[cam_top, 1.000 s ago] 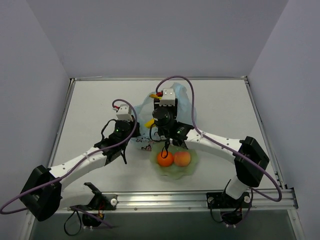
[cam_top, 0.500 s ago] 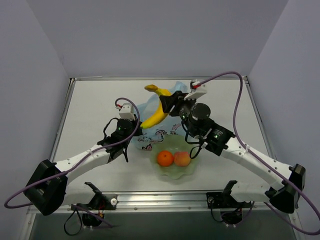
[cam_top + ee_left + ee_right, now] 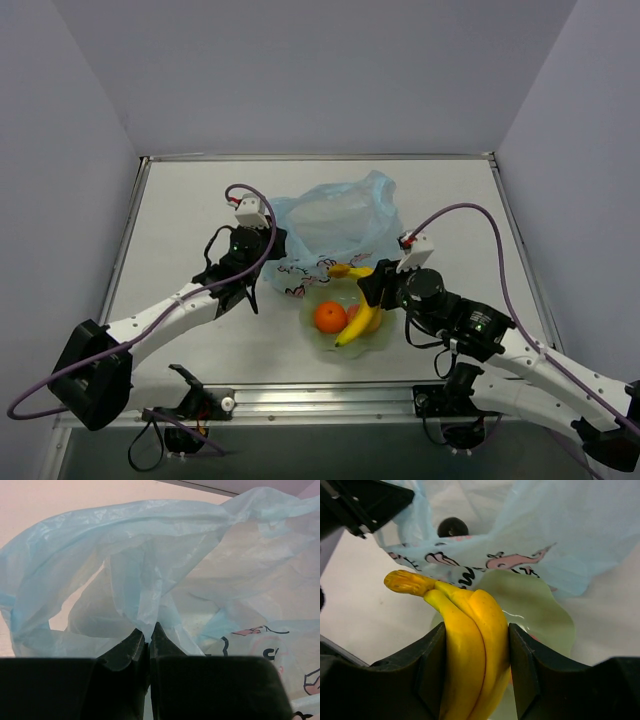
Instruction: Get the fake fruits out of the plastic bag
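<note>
Top external view puts the left hand point(image 3: 262, 248) at the left edge of the plastic bag point(image 3: 335, 215), mid-frame, its jaws pressed fully together on a gathered fold of the thin blue film. This looks like an anchoring grip, meant to keep the bag from sliding and its mouth facing the other arm. The right hand point(image 3: 476, 630) is clamped on the bananas point(image 3: 465, 670), jaws part-way apart around the bunch, which hangs slanted over the pale green bowl point(image 3: 320, 345) at lower centre, just beside the orange point(image 3: 329, 317). That suggests the bowl is the drop-off place. Whether the bananas touch the bowl I cannot tell. A peach-pink fruit point(image 3: 352, 311) is mostly hidden behind the bananas. In the right wrist view a small dark round fruit point(image 3: 452, 527) lies inside the bag's mouth, upper left of the frame, so the task seems unfinished. The worktop point(image 3: 180, 210) is pale, matte and flat, edged by a metal rail point(image 3: 330, 400) at the bottom of the frame and enclosed by plain lilac-grey walls point(image 3: 300, 70)
</note>
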Controlling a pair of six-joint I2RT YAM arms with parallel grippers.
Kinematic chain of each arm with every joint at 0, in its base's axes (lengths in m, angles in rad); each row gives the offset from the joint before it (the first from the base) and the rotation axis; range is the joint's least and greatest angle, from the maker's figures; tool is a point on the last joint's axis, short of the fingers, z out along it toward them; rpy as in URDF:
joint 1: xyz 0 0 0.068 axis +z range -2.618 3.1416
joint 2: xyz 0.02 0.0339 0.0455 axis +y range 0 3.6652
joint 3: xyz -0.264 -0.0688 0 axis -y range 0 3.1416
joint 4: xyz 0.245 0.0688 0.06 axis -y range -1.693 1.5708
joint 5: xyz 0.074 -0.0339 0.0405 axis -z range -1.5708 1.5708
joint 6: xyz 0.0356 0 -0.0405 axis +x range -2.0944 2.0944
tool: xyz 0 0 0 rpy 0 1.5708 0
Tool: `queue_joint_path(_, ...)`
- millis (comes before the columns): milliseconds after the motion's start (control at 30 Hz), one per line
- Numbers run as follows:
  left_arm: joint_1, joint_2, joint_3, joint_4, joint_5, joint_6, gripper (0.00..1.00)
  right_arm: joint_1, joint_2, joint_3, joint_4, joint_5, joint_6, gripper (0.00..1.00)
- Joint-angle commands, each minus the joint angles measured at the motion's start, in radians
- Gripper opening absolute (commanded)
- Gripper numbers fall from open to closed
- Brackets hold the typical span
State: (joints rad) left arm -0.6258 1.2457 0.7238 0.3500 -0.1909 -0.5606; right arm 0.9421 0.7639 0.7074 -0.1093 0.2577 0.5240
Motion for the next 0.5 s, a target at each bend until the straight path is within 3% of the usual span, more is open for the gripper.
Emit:
queue_joint_path(0,0.009,-0.028,0.043,0.017,0.002,-0.005,0.02,-0.006,0.011,-0.013,-0.058,0.095,0.051,0.0)
queue_joint_path(300,0.003,-0.088,-0.001,0.003,0.008,-0.001,0.02,0.032,0.066,-0.126,-0.11,0.357,0.295,0.0)
queue_joint_path(467,-0.005,-0.101,-0.018,0.0,0.025,0.002,0.02,0.064,0.075,-0.137,-0.122,0.42,0.327,0.0)
